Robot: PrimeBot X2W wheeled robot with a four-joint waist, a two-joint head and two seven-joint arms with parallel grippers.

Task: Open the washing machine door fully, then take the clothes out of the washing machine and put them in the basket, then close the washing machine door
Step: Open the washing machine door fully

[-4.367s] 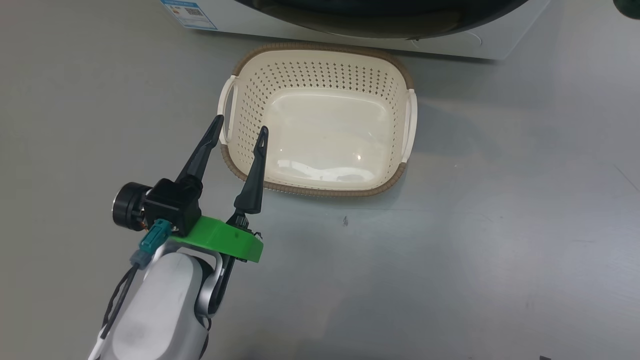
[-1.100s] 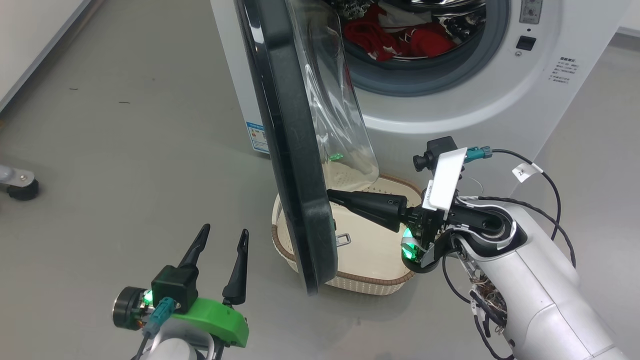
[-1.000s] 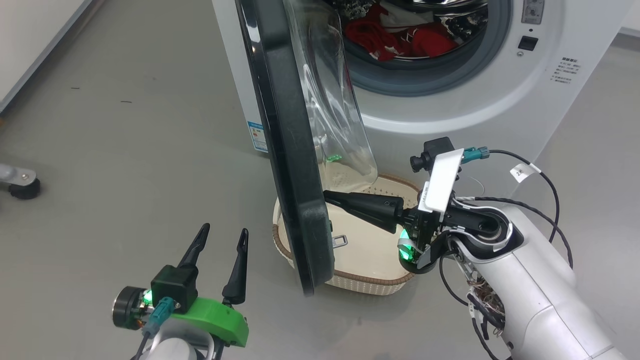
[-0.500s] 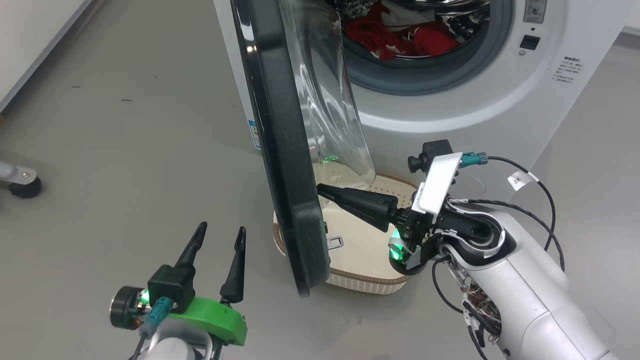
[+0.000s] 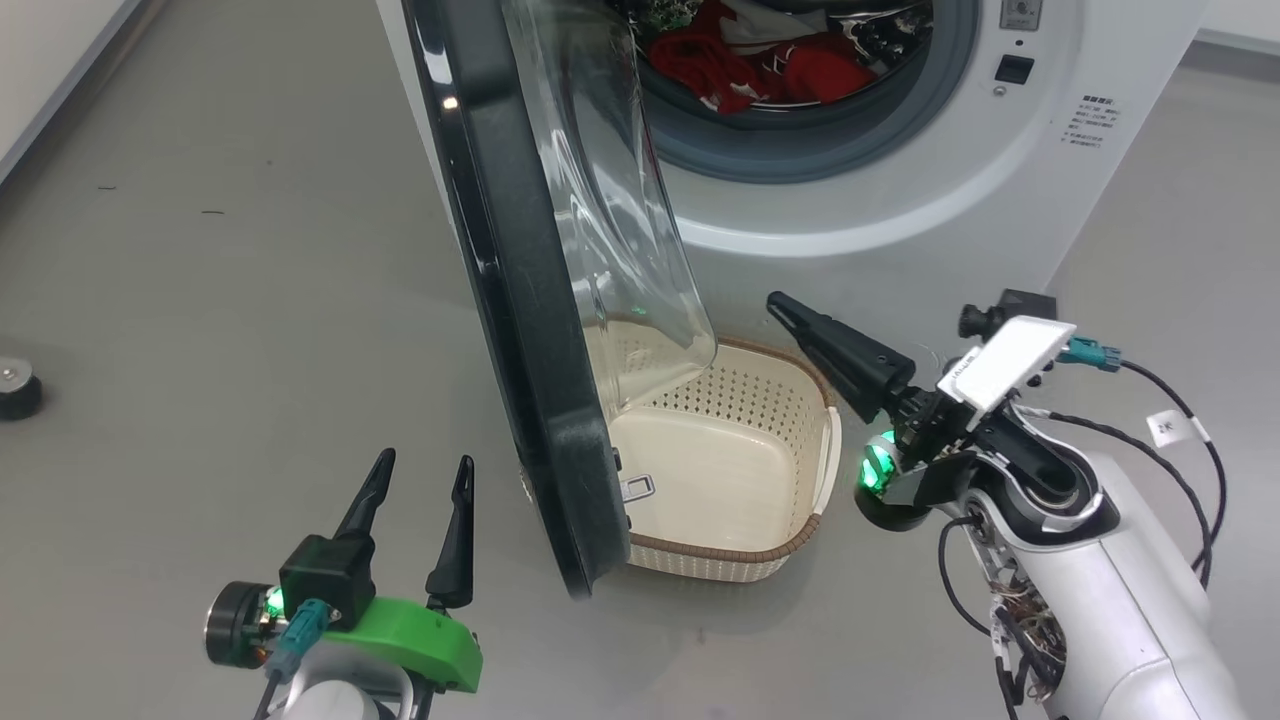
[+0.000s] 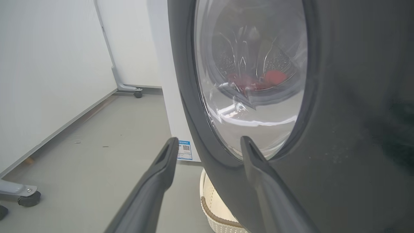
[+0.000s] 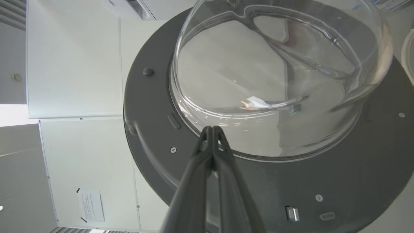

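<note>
A: Washing machine door (image 5: 530,330)?
B: Partly open, edge-on in head view, hanging over left end of basket (image 5: 760,390). Basket on floor (image 5: 250,300), right in front of washing machine (image 5: 900,220).
A: Clothes (image 5: 740,60)?
B: Red, piled inside washing machine.
A: Claws?
B: Left claw (image 5: 425,460) spread wide, empty, low left of door. Right claw (image 5: 778,300) pinched closed on nothing, near door's inner side, not touching, above basket's right rim.
</note>
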